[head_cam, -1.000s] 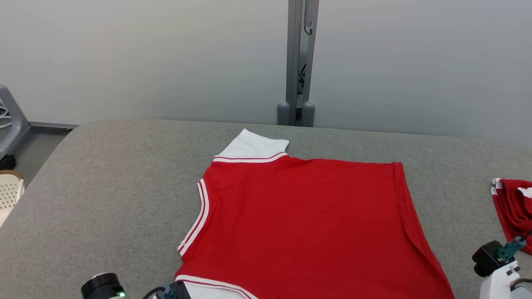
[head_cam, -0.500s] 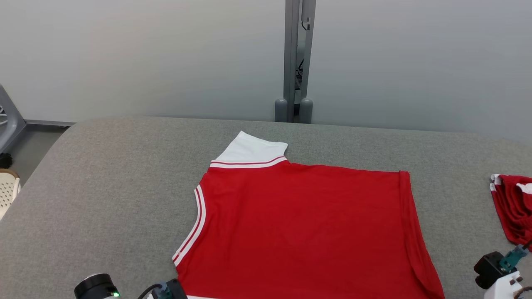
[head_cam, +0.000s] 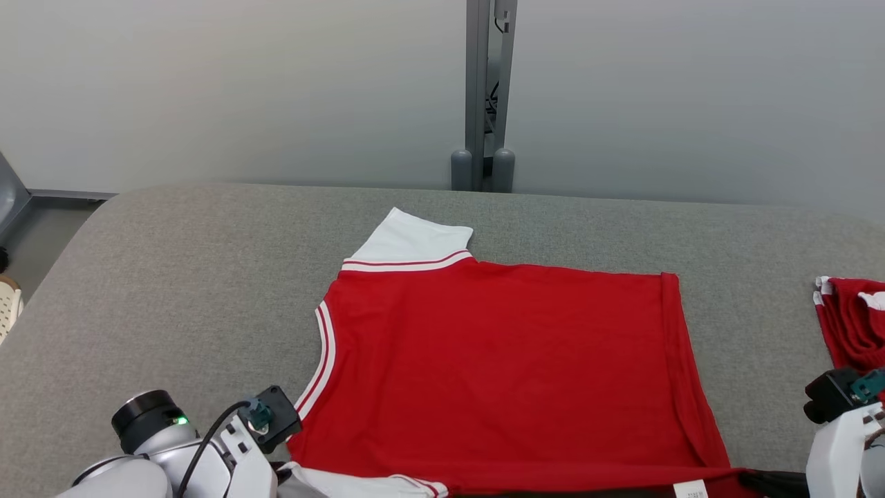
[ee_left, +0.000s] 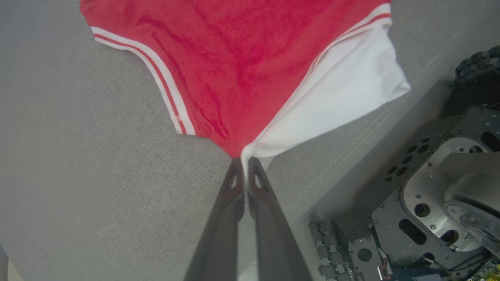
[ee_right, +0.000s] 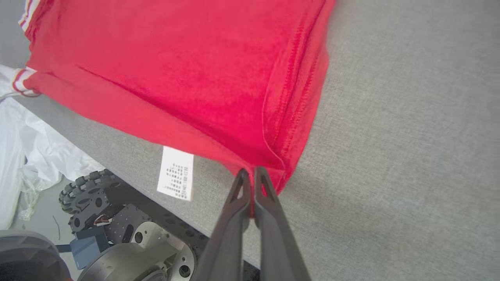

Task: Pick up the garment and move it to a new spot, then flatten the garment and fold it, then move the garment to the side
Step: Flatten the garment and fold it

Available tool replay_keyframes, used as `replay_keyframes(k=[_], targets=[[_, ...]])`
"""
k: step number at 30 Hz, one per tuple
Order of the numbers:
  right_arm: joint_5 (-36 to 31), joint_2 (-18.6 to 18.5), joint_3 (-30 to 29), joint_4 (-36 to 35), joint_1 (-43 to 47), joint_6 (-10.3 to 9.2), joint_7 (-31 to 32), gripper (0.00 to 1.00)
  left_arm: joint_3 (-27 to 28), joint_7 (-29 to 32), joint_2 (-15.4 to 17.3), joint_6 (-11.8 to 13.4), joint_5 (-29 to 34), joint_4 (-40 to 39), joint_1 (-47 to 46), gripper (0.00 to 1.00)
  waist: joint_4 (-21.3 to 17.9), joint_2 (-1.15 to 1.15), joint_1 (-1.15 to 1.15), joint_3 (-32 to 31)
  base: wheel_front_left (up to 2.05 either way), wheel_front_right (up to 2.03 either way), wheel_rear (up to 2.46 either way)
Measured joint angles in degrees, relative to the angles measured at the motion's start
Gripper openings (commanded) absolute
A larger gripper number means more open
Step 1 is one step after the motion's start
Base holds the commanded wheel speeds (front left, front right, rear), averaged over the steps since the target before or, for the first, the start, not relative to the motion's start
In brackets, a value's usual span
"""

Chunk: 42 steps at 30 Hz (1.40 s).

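Observation:
The garment (head_cam: 498,360) is a red shirt with white sleeves and striped trim, spread flat on the grey table (head_cam: 173,277). Its near edge is held up short of the table's front edge. In the left wrist view my left gripper (ee_left: 245,166) is shut on the garment (ee_left: 242,70) where the red body meets the near white sleeve (ee_left: 351,86). My right gripper (ee_right: 252,175) is shut on the hem corner of the garment (ee_right: 195,66). A white label (ee_right: 175,173) dangles beside it. In the head view my left arm (head_cam: 207,449) sits at the garment's lower left corner and my right arm (head_cam: 840,429) at its lower right.
A second, folded red garment (head_cam: 850,332) lies at the table's right edge. A grey post (head_cam: 484,90) stands against the wall behind the table. Below the front edge are my wheeled base (ee_right: 84,191) and a white plastic sheet (ee_right: 23,156) on the floor.
The head camera has shifted, so the picture sits differently. Both arms now show higher in the head view and the garment's near edge has come into sight. Both grippers stay shut on the garment.

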Motion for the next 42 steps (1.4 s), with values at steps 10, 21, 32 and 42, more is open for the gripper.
replay_keyframes(k=[10,21,32,42], targets=[[0.12,3.2,0.27,3.05,-2.97,0.0,-2.93,0.0,0.77,-4.66,-5.79,0.55,4.3,8.25,-3.76,0.0,-1.25,0.0,0.0,1.67,0.0,0.0,0.0],[-2.52,5.37,1.18,4.75,-6.51,0.0,-6.68,0.0,1.59,-11.65,-12.01,2.61,8.75,19.37,-7.33,0.0,-2.65,0.0,0.0,4.19,0.0,0.0,0.0],[-3.32,5.84,1.66,6.36,-9.28,0.0,-10.35,0.0,1.23,-14.85,-17.31,4.16,11.99,29.47,-11.59,0.0,-3.13,0.0,0.0,8.07,0.0,0.0,0.0],[-3.82,5.83,1.91,6.49,-11.26,0.0,-11.95,0.0,-0.57,-17.45,-22.53,3.54,15.86,39.47,-17.16,0.0,-3.08,0.0,0.0,11.57,0.0,0.0,0.0]])
